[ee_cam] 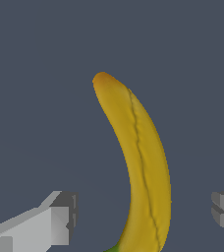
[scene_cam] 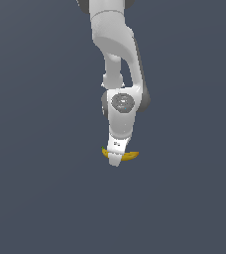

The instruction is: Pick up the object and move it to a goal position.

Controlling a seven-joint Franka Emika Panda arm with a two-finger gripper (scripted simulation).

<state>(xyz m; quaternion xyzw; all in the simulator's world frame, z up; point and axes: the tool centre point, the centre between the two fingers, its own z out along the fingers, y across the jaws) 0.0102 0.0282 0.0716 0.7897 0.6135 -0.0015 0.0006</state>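
white panda arm point(scene_cam: 116, 54) reaches down from the top of the exterior view, wrist angled, gripper point(scene_cam: 115, 159) right at the banana point(scene_cam: 130, 156). banana lies on the plain dark grey counter point(scene_cam: 35, 198), near the middle of the exterior view, a bit below centre; only its two yellow ends stick out either side of the gripper there, the middle is hidden behind the white finger. wrist view shows the banana point(ee_cam: 143, 167) much closer: curved, yellow, a darker orange-brown tip at one end, a thin dark seam running along its length, a trace of green at the other end by the picture edge. the fingers point(ee_cam: 60, 219) are spread wide, one on each side of the banana, with clear grey gaps between each pad and the fruit, so nothing is gripped. gripper point(ee_cam: 143, 214) is centred over the banana's thicker lower part. height above the counter is hard to judge, probably very low, banana looks to be resting flat, not lifted.
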